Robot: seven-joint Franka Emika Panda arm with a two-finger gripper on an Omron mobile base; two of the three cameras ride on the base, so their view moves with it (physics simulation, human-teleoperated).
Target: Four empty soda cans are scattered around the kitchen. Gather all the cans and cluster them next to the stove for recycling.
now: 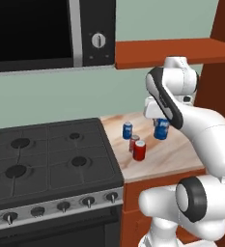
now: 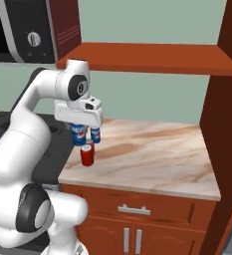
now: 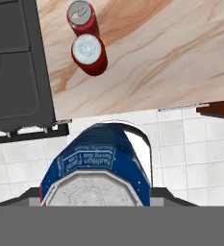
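My gripper [image 2: 79, 127] is shut on a blue soda can [image 1: 161, 130] [image 2: 78, 134] [image 3: 100, 161], held upright over the floor in front of the beige counter [image 1: 172, 154] to the right of the stove [image 1: 46, 154]. A second blue soda can [image 1: 127, 130] [image 2: 95, 135] stands on the counter near the stove's edge. Two red soda cans [image 1: 139, 150] [image 1: 133, 142] stand close together in front of it, and they also appear in the hand view [image 3: 89, 54] [image 3: 81, 17]. The held can shows between my fingers in the hand view.
A black microwave [image 1: 36, 34] with a dial hangs above the stove. A reddish-brown shelf [image 2: 147, 57] runs over the counter, and a tall cabinet side [image 2: 227, 124] closes off its right end. Bare counter [image 2: 157, 149] stretches to the right of the cans.
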